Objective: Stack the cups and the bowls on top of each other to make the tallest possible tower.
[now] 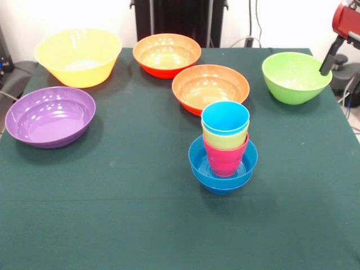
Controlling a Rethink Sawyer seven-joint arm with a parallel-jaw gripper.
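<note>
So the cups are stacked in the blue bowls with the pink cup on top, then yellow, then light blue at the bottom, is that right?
Not quite: the order is reversed. In the front view the light blue cup is on top, the yellow cup sits under it, and the pink cup is at the bottom. They are indeed stacked in the blue bowls.

The scene is brightly and evenly lit from above. Soft, short shadows fall on the green tablecloth [112,225] beside each bowl. White glare spots dot the inside of the purple bowl [49,116], the two orange bowls [166,54] and the yellow bowl [78,56]. The white wall [292,22] behind is nearly washed out. Focus is fairly sharp throughout, with slight softness at the edges.
</note>
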